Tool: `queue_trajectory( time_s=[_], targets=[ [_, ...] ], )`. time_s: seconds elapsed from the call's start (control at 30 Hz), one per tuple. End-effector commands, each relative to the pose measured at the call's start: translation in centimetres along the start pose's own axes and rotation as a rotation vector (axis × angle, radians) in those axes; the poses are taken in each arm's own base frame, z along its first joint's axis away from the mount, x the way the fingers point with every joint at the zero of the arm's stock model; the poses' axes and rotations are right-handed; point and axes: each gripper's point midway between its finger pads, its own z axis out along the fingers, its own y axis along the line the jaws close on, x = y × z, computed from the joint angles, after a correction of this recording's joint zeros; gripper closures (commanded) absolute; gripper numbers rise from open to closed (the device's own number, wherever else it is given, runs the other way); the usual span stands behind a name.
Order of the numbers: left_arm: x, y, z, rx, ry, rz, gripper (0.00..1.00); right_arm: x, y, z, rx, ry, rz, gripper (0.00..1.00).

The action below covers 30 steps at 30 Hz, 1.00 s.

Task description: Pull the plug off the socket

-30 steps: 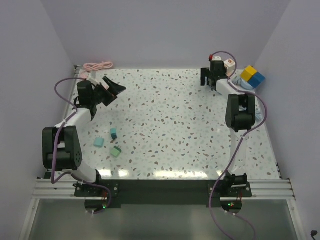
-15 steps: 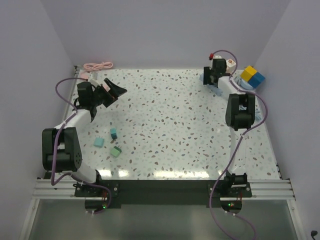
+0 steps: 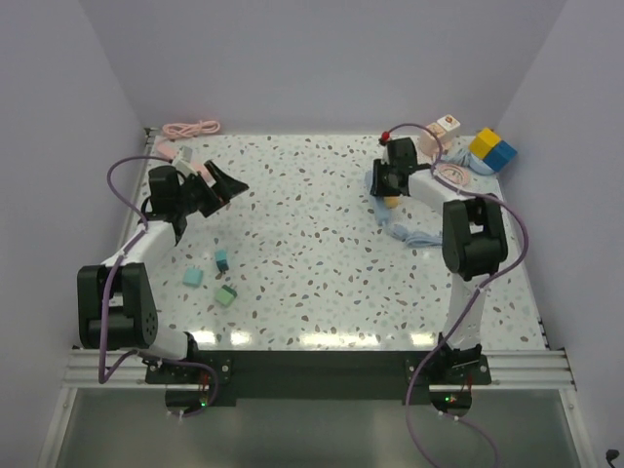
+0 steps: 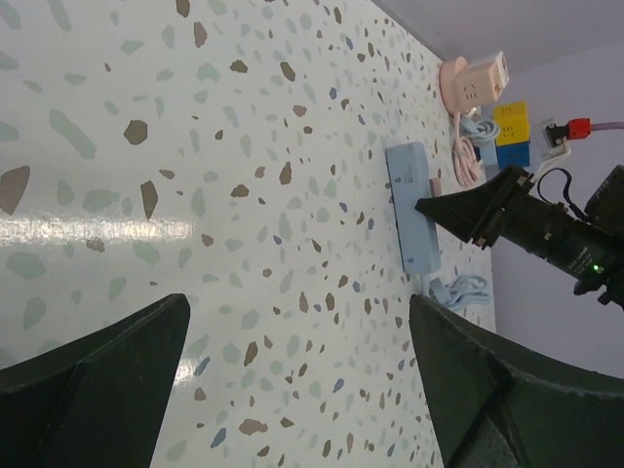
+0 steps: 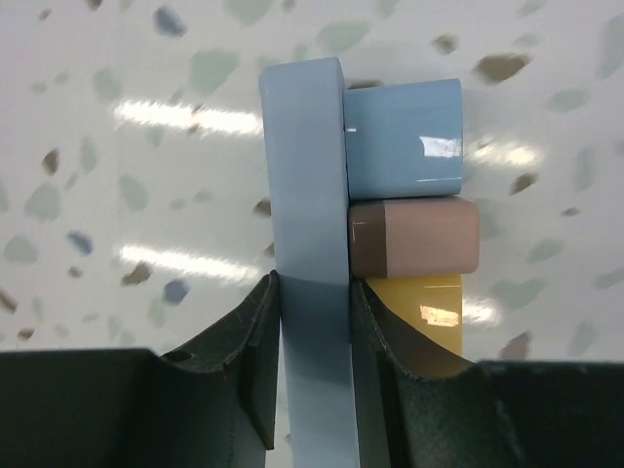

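The socket is a light blue power strip [image 5: 302, 175], and my right gripper [image 5: 312, 288] is shut on its long sides. Three plugs stand side by side in its face: a blue plug [image 5: 405, 136], a pinkish-brown plug [image 5: 419, 237] and a yellow plug [image 5: 414, 312] closest to the fingers. In the top view the right gripper [image 3: 385, 183] holds the strip right of the table's middle, the yellow plug [image 3: 390, 202] peeking out below it. My left gripper [image 3: 216, 185] hangs open at the left, far from the socket [image 4: 409, 195], with nothing between its fingers [image 4: 97, 380].
The strip's blue cable [image 3: 414, 232] trails near the right arm. A pink cube socket [image 3: 448, 124] with a coiled pink cord [image 3: 453, 174] and yellow and blue blocks [image 3: 494, 148] sit at the back right. Small teal blocks [image 3: 221, 260] lie front left. A pink cable [image 3: 192, 128] lies back left.
My right gripper has shut on the blue strip and carried it from the back right corner leftward and nearer, the cable dragging behind. The left gripper has shifted only slightly.
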Motion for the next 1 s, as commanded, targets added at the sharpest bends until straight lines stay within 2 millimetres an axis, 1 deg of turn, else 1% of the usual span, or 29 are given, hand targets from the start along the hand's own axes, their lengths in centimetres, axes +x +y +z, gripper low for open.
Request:
queue_trajectory(
  time_s=[0.0,0.03,0.07,0.1,0.13,0.17,0.2,0.23,0.27,0.3,0.33,0.37,0.4,0.43,0.47,0.5,0.53,0.57,0.6,0.63,0.67,0.7,0.73,0.77,0.8,0.87,0.9,0.93,0.97],
  targets=[
    [1.1,-0.3,-0.8,0.017,0.042,0.038,0.0,5.1,8.0,-3.9,-0.15,0.101,0.016,1.0],
    [1.4,0.0,-0.9,0.008,0.052,0.047,0.0,7.6,8.5,-4.3,-0.142,0.14,0.02,1.0],
    [1.6,0.1,-1.0,0.004,0.06,0.053,0.0,8.3,10.1,-5.6,-0.172,0.134,0.0,1.0],
    [1.9,0.3,-1.1,-0.001,0.068,0.058,0.0,10.0,12.5,-6.6,-0.204,0.149,-0.051,1.0],
    [2.3,0.5,-1.3,-0.009,0.084,0.065,0.0,12.4,13.1,-7.1,-0.2,0.185,-0.061,1.0],
    [2.6,0.5,-1.4,-0.012,0.094,0.066,0.0,13.4,14.0,-7.6,-0.21,0.189,-0.076,1.0],
    [3.0,0.8,-1.5,-0.017,0.104,0.064,0.0,14.5,16.1,-9.1,-0.245,0.18,-0.113,1.0],
    [3.3,0.9,-1.6,-0.019,0.109,0.063,0.0,16.3,16.3,-9.5,-0.231,0.205,-0.113,1.0],
    [3.6,0.9,-1.6,-0.014,0.12,0.059,0.0,17.0,16.6,-10.0,-0.222,0.205,-0.126,1.0],
    [4.1,1.0,-1.6,-0.015,0.134,0.054,0.0,17.9,17.6,-11.0,-0.223,0.194,-0.157,1.0],
    [4.4,0.9,-1.6,-0.014,0.146,0.058,0.0,18.8,17.6,-11.3,-0.209,0.201,-0.156,1.0],
    [4.6,1.0,-1.5,-0.017,0.149,0.062,0.0,19.1,17.9,-11.6,-0.21,0.2,-0.166,0.99],
    [4.8,0.9,-1.5,-0.018,0.157,0.063,0.0,19.4,18.2,-12.2,-0.211,0.196,-0.182,0.94],
    [5.6,1.2,-1.6,-0.029,0.19,0.049,0.0,19.5,18.3,-12.6,-0.223,0.196,-0.186,0.89],
    [5.9,1.0,-1.6,-0.029,0.198,0.052,0.0,19.2,18.8,-13.0,-0.249,0.187,-0.184,0.71],
    [5.7,0.7,-1.4,-0.028,0.196,0.063,0.0,18.7,19.1,-13.5,-0.269,0.167,-0.182,0.61],
    [6.2,0.5,-1.3,-0.035,0.218,0.068,0.0,17.2,19.7,-14.7,-0.307,0.115,-0.185,0.53],
    [6.6,0.1,-1.1,-0.045,0.226,0.082,0.0,16.4,20.2,-15.5,-0.337,0.089,-0.179,0.44],
    [6.3,-0.6,-0.9,-0.046,0.221,0.099,0.0,15.0,20.8,-16.3,-0.368,0.038,-0.171,0.33],
    [7.3,-1.2,-0.6,-0.05,0.25,0.111,0.0,13.7,21.4,-17.1,-0.391,-0.005,-0.173,0.27],
    [7.3,-1.5,-0.3,-0.069,0.244,0.124,0.0,12.0,21.6,-18.5,-0.412,-0.064,-0.157,0.21],
    [7.4,-2.2,-0.1,-0.075,0.252,0.135,0.0,10.8,21.6,-19.0,-0.409,-0.104,-0.147,0.09],
    [8.4,-2.7,0.4,-0.091,0.27,0.154,0.0,9.5,21.5,-19.6,-0.392,-0.144,-0.13,0.07],
    [8.7,-3.0,0.6,-0.103,0.278,0.155,0.0,8.6,21.3,-20.0,-0.379,-0.164,-0.119,0.06],
    [9.1,-3.4,0.8,-0.115,0.292,0.153,0.0,8.3,20.4,-20.0,-0.345,-0.159,-0.111,0.05],
    [10.8,-4.1,1.4,-0.146,0.318,0.158,0.0,6.5,18.7,-20.6,-0.265,-0.207,-0.05,0.04],
    [11.4,-4.2,1.6,-0.161,0.325,0.158,0.0,6.5,17.7,-20.6,-0.227,-0.204,-0.032,0.04],
    [12.8,-4.4,1.8,-0.175,0.353,0.144,0.01,6.5,16.8,-20.5,-0.195,-0.206,0.009,0.02],
    [13.3,-4.3,2.1,-0.195,0.353,0.14,0.02,6.4,15.8,-20.5,-0.163,-0.211,0.04,0.02]
  ],
)
